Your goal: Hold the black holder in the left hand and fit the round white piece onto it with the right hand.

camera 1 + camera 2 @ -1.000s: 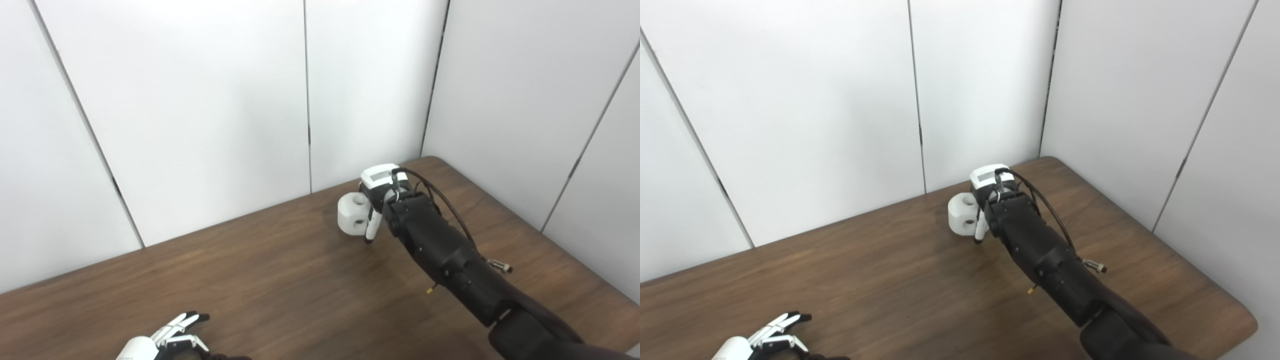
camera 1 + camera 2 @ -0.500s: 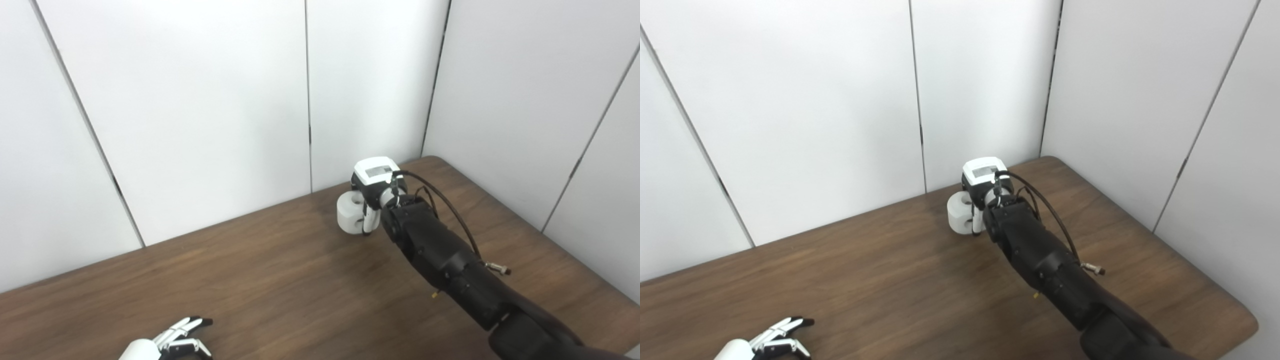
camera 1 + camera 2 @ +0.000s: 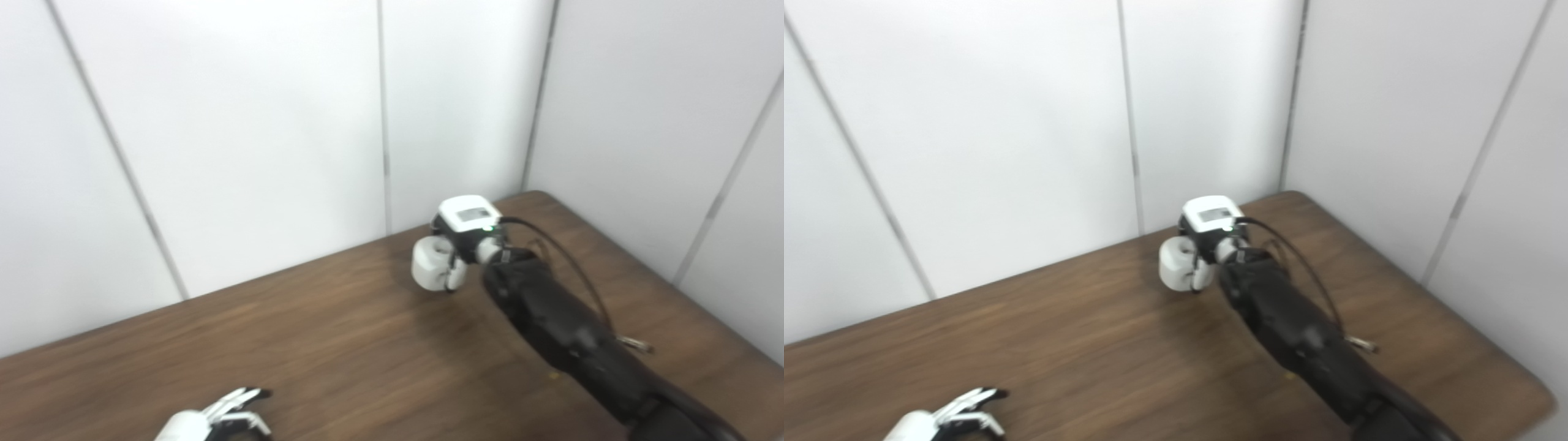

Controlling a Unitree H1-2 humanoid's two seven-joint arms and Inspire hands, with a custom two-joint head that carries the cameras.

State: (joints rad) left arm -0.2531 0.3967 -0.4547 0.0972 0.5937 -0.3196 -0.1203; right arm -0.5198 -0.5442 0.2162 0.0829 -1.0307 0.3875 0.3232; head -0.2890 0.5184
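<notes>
white piece [image 3: 430, 264] (bore up) in right hand [image 3: 465, 236]

Black arm, white hands

The right hand [image 3: 460, 236] has a white casing with a small grey label panel and a green light; a black cable loops off its wrist along a bulky black forearm [image 3: 569, 334] bearing a metal fitting. The left hand [image 3: 211, 421] is white, with black-tipped fingers.
</notes>
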